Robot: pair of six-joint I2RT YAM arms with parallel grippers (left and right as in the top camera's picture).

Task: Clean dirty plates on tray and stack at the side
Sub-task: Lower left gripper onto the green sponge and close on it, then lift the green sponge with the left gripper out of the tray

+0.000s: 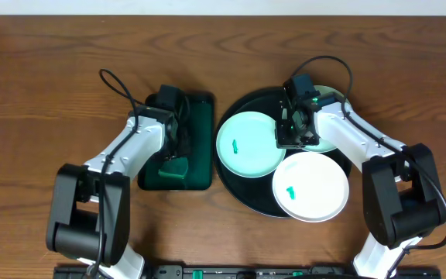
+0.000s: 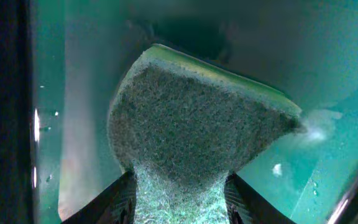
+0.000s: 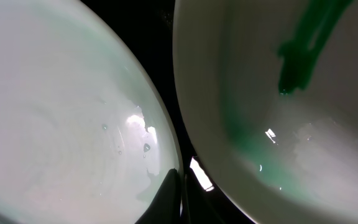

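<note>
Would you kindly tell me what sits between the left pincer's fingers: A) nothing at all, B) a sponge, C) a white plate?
B: the left wrist view shows the sponge squeezed narrow between the fingers of the left pincer, over the green tray.

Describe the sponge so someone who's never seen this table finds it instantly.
Left of the big round black tray lies a smaller rectangular dark green tray. At its end nearest the robot, in the left gripper, is the sponge: green, coarse-faced, unlike the smooth white plates next door.
</note>
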